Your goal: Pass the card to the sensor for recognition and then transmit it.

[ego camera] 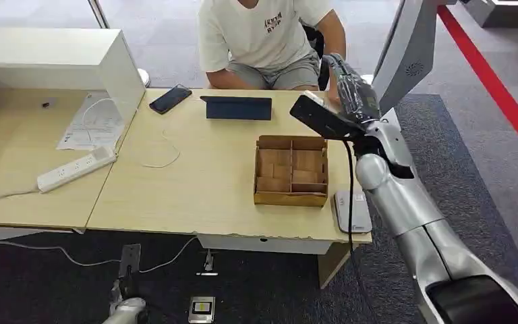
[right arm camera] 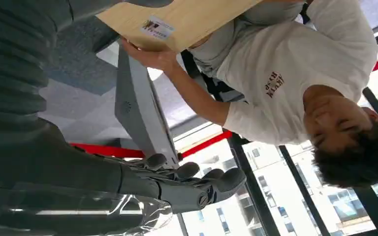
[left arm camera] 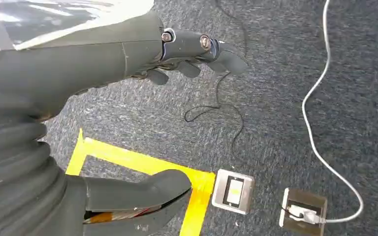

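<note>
Sensor [ego camera: 352,210] at table [ego camera: 195,196] edge in head view; wrist views show right hand [right arm camera: 177,183], left hand [left arm camera: 103,64] fingers [left arm camera: 226,58] wide, empty.

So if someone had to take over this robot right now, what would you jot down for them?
Left hand: hanging by the floor, fingers apart, holding nothing.
Right hand: raised over the table's far right corner towards the seated person, fingers stretched out, with no card seen in it.
Things: divided wooden box on the table; pale flat pad, probably the sensor, beside it at the near edge.
Done: unclear, as the card cannot be made out.
Left: find the card and confirm the scan and handover.
</note>
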Available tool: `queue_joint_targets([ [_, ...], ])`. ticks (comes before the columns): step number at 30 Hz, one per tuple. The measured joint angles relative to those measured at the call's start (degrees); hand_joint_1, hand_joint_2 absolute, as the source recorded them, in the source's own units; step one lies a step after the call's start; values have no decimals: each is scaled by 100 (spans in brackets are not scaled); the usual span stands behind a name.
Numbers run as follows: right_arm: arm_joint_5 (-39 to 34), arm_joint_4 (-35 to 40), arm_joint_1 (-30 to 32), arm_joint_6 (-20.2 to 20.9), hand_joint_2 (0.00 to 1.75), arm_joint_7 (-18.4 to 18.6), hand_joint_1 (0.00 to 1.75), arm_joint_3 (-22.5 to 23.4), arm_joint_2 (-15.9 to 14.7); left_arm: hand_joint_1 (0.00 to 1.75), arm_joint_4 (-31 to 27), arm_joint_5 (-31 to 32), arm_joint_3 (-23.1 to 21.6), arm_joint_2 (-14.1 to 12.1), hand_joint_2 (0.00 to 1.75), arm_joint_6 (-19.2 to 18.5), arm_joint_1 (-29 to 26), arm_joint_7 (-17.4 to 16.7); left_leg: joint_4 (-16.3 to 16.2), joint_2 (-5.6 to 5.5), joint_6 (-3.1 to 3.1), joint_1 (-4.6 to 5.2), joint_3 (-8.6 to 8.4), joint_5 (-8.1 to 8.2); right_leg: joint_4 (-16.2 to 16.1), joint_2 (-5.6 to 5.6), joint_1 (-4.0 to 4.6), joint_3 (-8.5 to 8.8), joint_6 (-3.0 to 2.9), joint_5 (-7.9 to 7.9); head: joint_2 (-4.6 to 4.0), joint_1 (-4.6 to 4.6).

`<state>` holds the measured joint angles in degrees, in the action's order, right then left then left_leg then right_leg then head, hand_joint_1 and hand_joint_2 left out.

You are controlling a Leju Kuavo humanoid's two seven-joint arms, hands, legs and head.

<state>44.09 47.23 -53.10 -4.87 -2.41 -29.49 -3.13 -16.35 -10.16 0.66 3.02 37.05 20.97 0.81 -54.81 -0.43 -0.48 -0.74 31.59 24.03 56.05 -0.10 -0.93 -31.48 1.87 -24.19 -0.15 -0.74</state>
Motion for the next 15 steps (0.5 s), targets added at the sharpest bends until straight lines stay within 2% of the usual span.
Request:
queue_joint_targets([
  [9, -131, -2, 515, 33, 175, -299, 0, -422, 122, 0, 0, -245, 133, -48, 175, -273, -4, -157, 1, -2, 0, 0, 2, 0, -1, 0, 0, 0, 1, -1, 0, -2],
  [15, -177, 4, 1060, 142, 175, -533, 0, -831, 122, 0, 0, -444, 181, -131, 175, -435, -8, -30, 1, -2, 0, -1, 0, 1, -1, 0, 1, 0, 1, -2, 0, 0],
])
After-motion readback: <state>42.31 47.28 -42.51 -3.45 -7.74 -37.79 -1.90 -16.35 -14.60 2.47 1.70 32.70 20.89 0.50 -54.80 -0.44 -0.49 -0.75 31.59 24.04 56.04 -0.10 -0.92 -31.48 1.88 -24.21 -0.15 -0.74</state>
